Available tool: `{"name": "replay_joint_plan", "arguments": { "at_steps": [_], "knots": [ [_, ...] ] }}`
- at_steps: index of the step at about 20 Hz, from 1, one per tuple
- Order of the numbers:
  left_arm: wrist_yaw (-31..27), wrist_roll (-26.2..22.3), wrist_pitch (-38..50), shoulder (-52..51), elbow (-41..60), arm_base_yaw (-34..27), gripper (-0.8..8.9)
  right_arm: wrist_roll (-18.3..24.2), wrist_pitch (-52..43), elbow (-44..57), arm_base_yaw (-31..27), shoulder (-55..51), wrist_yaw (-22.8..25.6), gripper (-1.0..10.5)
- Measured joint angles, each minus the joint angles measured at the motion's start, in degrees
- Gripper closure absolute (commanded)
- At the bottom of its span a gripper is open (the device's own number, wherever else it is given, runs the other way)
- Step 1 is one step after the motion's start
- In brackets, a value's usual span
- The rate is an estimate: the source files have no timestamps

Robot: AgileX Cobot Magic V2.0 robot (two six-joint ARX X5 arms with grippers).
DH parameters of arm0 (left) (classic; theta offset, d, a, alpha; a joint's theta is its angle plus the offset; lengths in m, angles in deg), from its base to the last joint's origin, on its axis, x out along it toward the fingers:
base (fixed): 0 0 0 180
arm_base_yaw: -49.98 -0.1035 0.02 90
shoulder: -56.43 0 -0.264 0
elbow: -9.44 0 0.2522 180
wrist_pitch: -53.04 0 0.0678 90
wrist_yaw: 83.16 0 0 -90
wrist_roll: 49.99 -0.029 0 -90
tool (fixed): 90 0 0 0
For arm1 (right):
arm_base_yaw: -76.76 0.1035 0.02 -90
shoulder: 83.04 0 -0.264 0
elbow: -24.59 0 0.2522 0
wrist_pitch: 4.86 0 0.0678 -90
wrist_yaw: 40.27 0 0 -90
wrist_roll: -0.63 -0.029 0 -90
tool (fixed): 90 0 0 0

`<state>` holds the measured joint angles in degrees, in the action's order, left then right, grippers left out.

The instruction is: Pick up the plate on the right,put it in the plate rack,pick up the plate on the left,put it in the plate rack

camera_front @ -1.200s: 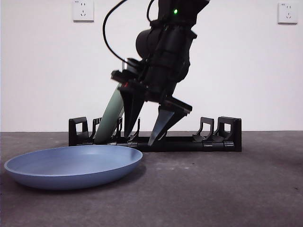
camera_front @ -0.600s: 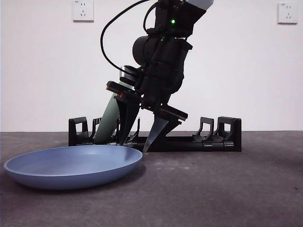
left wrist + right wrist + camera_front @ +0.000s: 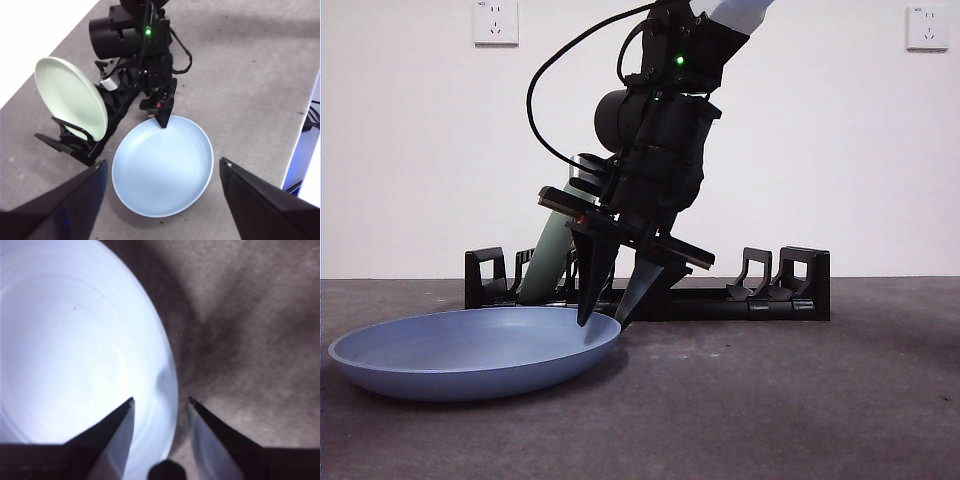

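A blue plate (image 3: 470, 350) lies flat on the table at the front left. My right gripper (image 3: 600, 322) is open with its tips down at the plate's right rim, one jaw inside the rim and one outside (image 3: 161, 400). A pale green plate (image 3: 552, 250) stands leaning in the left end of the black plate rack (image 3: 790, 295), behind the arm. From high above, the left wrist view shows the blue plate (image 3: 160, 172), the green plate (image 3: 70, 97) in the plate rack (image 3: 75, 142), and the right gripper (image 3: 162, 117). My left gripper (image 3: 162, 161) hangs open, holding nothing.
The rack's right half holds only bare prongs (image 3: 755, 272). A white wall with two sockets (image 3: 496, 22) stands behind the table. The table's edge (image 3: 300, 115) runs close beside the blue plate in the left wrist view.
The right gripper has come down and slightly left until its open jaws straddle the blue plate's rim.
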<state>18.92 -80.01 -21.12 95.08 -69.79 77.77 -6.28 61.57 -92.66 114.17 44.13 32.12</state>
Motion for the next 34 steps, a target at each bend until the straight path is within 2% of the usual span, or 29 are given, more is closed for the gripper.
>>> {"name": "replay_joint_plan", "arguments": {
  "at_steps": [1,4,5,11,15,21,25,31,34],
  "knots": [
    [0.0,-0.02,0.0,0.0,0.0,0.28,4.36,-0.09,0.09,0.0,0.02,0.31,0.0,7.7],
    [-0.02,-0.02,-0.02,0.0,0.0,1.68,4.36,-0.61,0.09,0.0,0.02,0.81,0.0,9.4],
    [-0.02,-0.02,-0.02,0.02,0.0,2.05,4.36,-0.79,0.02,0.0,0.02,0.81,0.0,9.6],
    [-0.04,-1.14,-0.79,1.53,0.0,5.92,4.36,-1.53,0.0,0.0,-0.04,0.81,-0.76,9.6],
    [-1.25,-2.64,-2.16,4.11,0.0,11.17,4.36,-1.42,4.83,0.0,-1.62,-1.22,-0.68,9.6],
    [-8.83,-5.44,-1.62,10.75,0.0,22.1,4.34,-1.01,11.17,0.2,-7.23,-16.26,0.48,9.6],
    [-14.64,-7.13,2.49,17.92,0.02,28.94,4.34,-0.85,16.5,0.2,-8.52,-23.41,-1.2,9.6],
    [-24.2,-8.55,5.62,28.74,0.0,32.76,4.36,-0.57,19.34,0.2,-8.66,-28.28,-4.96,9.6],
    [-25.75,-8.57,7.85,30.12,0.0,32.76,4.42,0.17,21.66,0.2,-8.66,-28.68,-4.94,9.6]
  ]
}}
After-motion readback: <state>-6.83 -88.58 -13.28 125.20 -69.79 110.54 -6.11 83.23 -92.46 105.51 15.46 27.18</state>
